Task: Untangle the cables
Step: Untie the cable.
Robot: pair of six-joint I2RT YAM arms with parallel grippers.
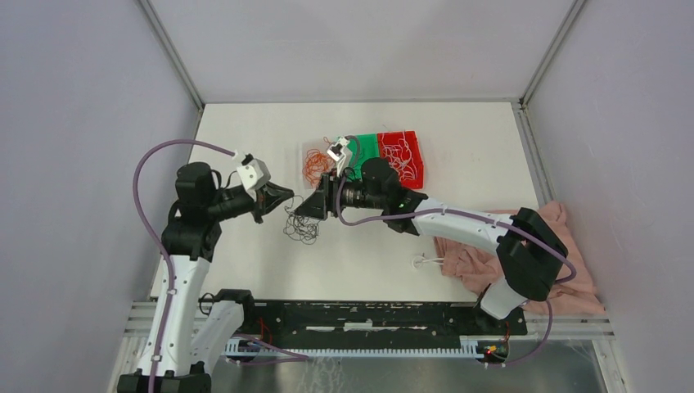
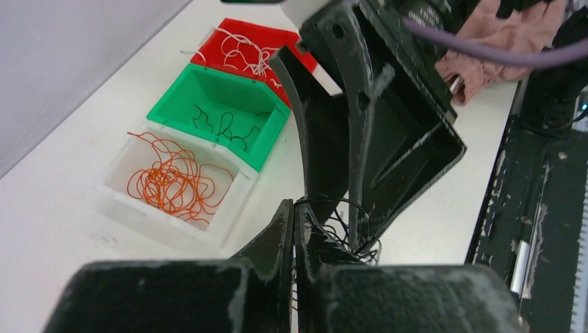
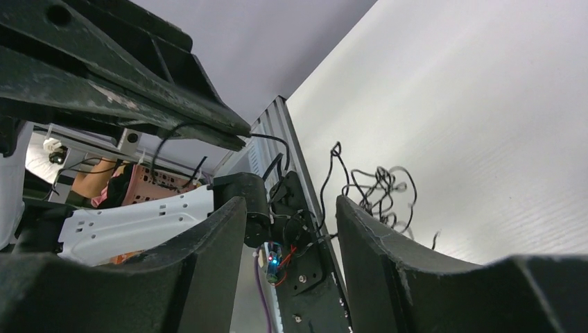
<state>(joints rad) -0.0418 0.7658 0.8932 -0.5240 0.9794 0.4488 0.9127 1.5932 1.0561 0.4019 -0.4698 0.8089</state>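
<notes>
Camera set, 3 views.
1 high overhead, facing down on the table [image 1: 245,139]; 2 wrist views, close, facing each other, sharing the black cables [image 2: 340,232].

The red box [image 2: 229,26], green box [image 2: 270,135] and clear box [image 2: 229,201] are shiny, smooth plastic. The pink cloth [image 1: 565,217] looks soft and wrinkly. The table [image 1: 245,147] is white and matt. The left gripper [image 2: 292,208] is scratched black plastic. The black wires [image 1: 301,229] look smooth.

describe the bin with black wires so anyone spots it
On the white table, three small bins sit in a row toward the far side. The green bin is the middle one, holding black wires; the clear bin holds orange wires, the red bin white wires.
</notes>
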